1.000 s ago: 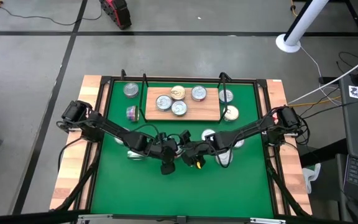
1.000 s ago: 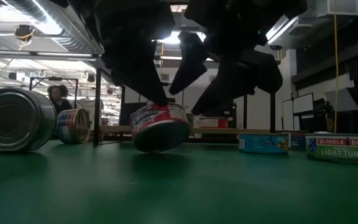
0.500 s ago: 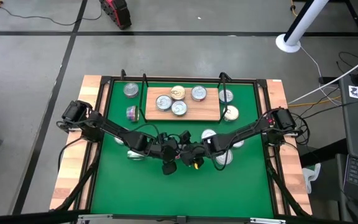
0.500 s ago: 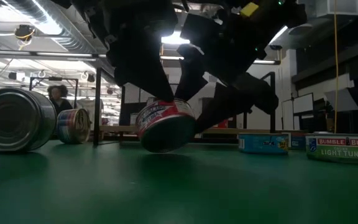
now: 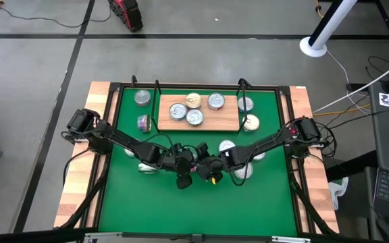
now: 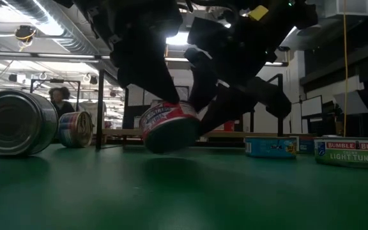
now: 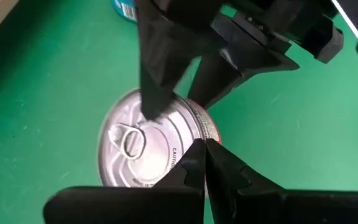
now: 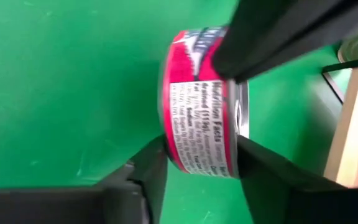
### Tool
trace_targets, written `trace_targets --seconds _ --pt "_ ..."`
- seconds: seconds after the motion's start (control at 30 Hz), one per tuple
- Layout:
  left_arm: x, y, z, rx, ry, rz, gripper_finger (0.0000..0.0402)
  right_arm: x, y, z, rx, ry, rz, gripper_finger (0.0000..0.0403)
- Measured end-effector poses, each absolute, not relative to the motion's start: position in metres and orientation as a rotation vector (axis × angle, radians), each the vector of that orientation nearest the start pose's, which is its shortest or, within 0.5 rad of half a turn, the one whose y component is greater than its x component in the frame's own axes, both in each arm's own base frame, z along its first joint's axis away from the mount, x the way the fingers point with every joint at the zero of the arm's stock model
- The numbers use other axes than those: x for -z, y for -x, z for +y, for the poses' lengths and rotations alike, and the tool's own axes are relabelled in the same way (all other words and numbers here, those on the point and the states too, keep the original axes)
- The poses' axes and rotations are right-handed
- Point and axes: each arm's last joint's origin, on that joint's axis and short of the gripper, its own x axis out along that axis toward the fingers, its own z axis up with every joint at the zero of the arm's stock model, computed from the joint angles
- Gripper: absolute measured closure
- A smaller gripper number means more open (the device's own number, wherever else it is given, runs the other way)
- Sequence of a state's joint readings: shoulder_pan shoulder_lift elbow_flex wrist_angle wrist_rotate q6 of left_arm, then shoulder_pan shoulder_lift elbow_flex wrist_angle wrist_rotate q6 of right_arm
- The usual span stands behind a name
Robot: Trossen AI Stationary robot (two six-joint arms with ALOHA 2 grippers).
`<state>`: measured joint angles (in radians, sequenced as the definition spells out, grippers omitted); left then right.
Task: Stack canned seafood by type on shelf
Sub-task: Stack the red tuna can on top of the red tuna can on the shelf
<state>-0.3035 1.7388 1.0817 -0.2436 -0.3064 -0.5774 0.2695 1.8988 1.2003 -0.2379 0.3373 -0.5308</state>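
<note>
One tin with a red label and a silver pull-tab lid (image 7: 145, 140) stands tilted at the middle of the green mat (image 6: 168, 128), between both grippers. My left gripper (image 7: 205, 149) is shut at the tin's upper edge. My right gripper (image 8: 201, 158) is closing across the tin's thickness (image 8: 197, 118). In the high view the two grippers (image 5: 198, 166) hide the tin. The wooden shelf board (image 5: 198, 113) lies toward the far edge with several silver and gold-lidded tins flat on it. My left gripper touches the tin's side wall by the lid's rim (image 7: 199, 127) with its shut fingertips, slanting down from above onto the tin's upper edge (image 6: 161, 106). My right gripper is closing on the tin across its thickness, one finger (image 8: 151, 165) on the bottom face and one (image 8: 253, 165) on the lid (image 7: 151, 109). It comes slanting down from the table's right. The tin is tilted; whether its low edge touches the mat I cannot tell.
Loose tins (image 5: 143, 122) lie on the mat left of the shelf (image 5: 142, 98), right of it (image 5: 250, 123) and under the right arm (image 5: 227, 146). In the low view a tin lies on its side at the left (image 6: 15, 122), and flat tins sit at the right (image 6: 351, 152).
My right gripper has moved down onto the tin, and its fingers have come over the tin's two faces. The tin has shifted a little toward the right gripper and stays tilted. My left gripper has kept its tips on the tin's upper edge.
</note>
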Motion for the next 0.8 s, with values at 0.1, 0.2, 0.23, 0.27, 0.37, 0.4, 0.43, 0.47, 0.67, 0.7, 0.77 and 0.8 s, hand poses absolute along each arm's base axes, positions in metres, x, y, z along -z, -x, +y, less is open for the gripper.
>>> trace_targets --seconds 0.1,0.2,0.23,0.27,0.37,0.4,0.43,0.47,0.67,0.7,0.77,0.8 --pt "-0.1873 -0.3405 -0.0972 -0.251 0.269 0.819 0.0401 -0.1651 -0.3761 0.0942 -0.181 0.774 0.900 0.0267" --pt "-0.1874 -0.3405 -0.0972 -0.252 0.269 0.818 0.0398 -0.1652 -0.3762 0.0942 -0.181 0.773 0.899 0.0276" --pt "-0.1874 -0.3405 -0.0972 -0.251 0.269 0.818 0.0396 -0.1652 -0.3762 0.0942 -0.180 0.773 0.899 0.0276" --pt "-0.1874 -0.3405 -0.0972 -0.251 0.269 0.818 0.0394 -0.1652 -0.3763 0.0942 -0.180 0.773 0.899 0.0275" --pt "-0.1874 -0.3405 -0.0972 -0.247 0.261 0.820 0.0386 -0.1652 -0.3763 0.0942 -0.178 0.773 0.898 0.0271" --pt "-0.1874 -0.3405 -0.0972 -0.241 0.250 0.822 0.0381 -0.1654 -0.3765 0.0942 -0.177 0.773 0.897 0.0272" --pt "-0.1874 -0.3405 -0.0973 -0.235 0.241 0.824 0.0375 -0.1655 -0.3766 0.0942 -0.175 0.773 0.894 0.0272" --pt "-0.1874 -0.3405 -0.0973 -0.230 0.234 0.825 0.0367 -0.1656 -0.3767 0.0942 -0.174 0.773 0.894 0.0274" --pt "-0.1875 -0.3406 -0.0978 -0.193 0.175 0.834 0.0297 -0.1657 -0.3769 0.0935 -0.163 0.775 0.894 0.0274" --pt "-0.1875 -0.3406 -0.0978 -0.186 0.163 0.835 0.0285 -0.1657 -0.3769 0.0935 -0.161 0.776 0.894 0.0274" --pt "-0.1886 -0.3401 -0.0978 -0.169 0.133 0.837 0.0261 -0.1658 -0.3771 0.0933 -0.156 0.776 0.894 0.0274" --pt "-0.1904 -0.3393 -0.0977 -0.161 0.121 0.837 0.0252 -0.1660 -0.3772 0.0931 -0.152 0.777 0.892 0.0275"
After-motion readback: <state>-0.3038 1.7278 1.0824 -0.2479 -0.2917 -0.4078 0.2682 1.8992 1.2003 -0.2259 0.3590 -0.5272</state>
